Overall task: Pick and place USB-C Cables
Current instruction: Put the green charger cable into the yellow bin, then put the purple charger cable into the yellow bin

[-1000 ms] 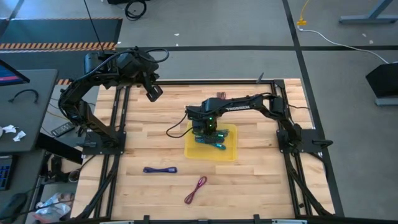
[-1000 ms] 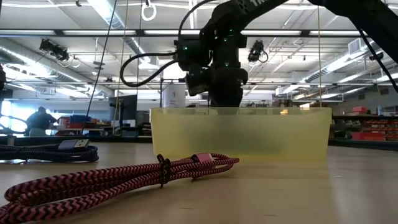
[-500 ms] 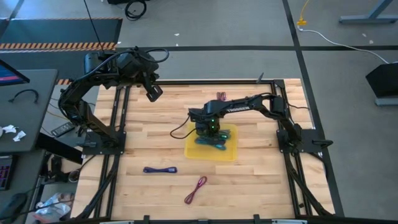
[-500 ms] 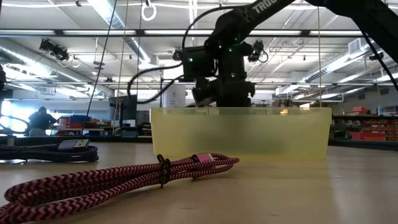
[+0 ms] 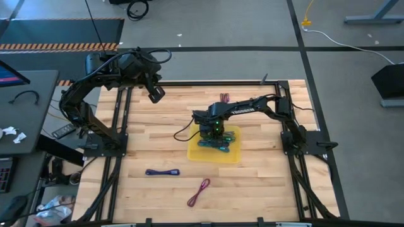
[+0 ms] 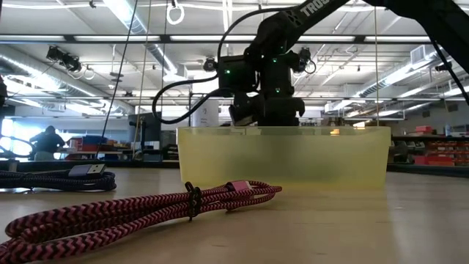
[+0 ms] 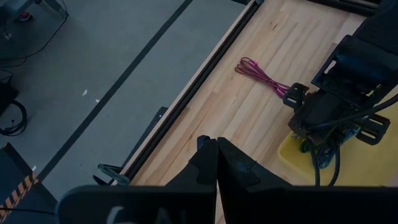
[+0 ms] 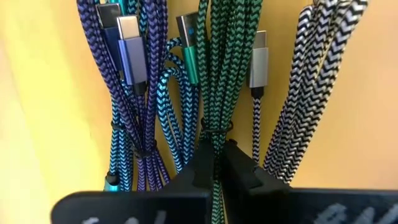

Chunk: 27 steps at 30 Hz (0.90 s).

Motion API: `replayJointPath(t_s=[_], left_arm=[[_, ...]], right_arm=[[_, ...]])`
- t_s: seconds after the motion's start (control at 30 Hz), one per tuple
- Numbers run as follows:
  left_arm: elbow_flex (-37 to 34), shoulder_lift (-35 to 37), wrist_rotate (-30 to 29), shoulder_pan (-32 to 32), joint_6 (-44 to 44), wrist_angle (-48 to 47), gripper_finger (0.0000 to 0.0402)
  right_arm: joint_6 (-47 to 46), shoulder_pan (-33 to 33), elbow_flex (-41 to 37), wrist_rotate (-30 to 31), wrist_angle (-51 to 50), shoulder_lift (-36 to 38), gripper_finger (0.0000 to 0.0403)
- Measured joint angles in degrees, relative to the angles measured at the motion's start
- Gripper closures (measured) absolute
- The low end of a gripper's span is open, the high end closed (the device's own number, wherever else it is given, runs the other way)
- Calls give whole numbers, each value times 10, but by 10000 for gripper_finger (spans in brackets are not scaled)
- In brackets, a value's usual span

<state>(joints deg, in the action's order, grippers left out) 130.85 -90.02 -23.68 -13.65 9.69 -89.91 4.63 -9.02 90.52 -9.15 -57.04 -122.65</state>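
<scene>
The right gripper (image 8: 214, 163) sits low in the yellow tray (image 5: 235, 153) at the table's middle, pinching the green cable (image 8: 219, 74), and should let go gently.

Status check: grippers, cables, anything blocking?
Right gripper down in yellow tray, jaws shut on green cable. Left gripper shut, parked up over table's far left. Nothing blocking.

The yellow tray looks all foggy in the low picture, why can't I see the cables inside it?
In the low view the yellow tray has a cloudy see-through wall, so light glows through but shapes smear away; the maroon cable close in front stays sharp. In the right wrist view the green cable inside shows crisp and brightly lit.
</scene>
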Motion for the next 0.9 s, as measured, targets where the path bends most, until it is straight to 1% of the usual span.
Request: replayJointPath(t_s=[0.07, 0.27, 0.37, 0.7, 0.9], left_arm=[[0, 0, 0, 0, 0, 0, 397], [0, 0, 0, 0, 0, 0, 397], [0, 0, 0, 0, 0, 0, 397], [0, 0, 0, 0, 1, 0, 397], [0, 0, 0, 3, 1, -1, 397]], right_arm=[[0, 0, 0, 0, 0, 0, 377], [-2, 7, 0, -6, -1, 0, 308], [-2, 8, 2, -12, -8, 3, 289], [16, 2, 65, 12, -49, 32, 280], [31, -13, 122, 92, -116, 69, 279]])
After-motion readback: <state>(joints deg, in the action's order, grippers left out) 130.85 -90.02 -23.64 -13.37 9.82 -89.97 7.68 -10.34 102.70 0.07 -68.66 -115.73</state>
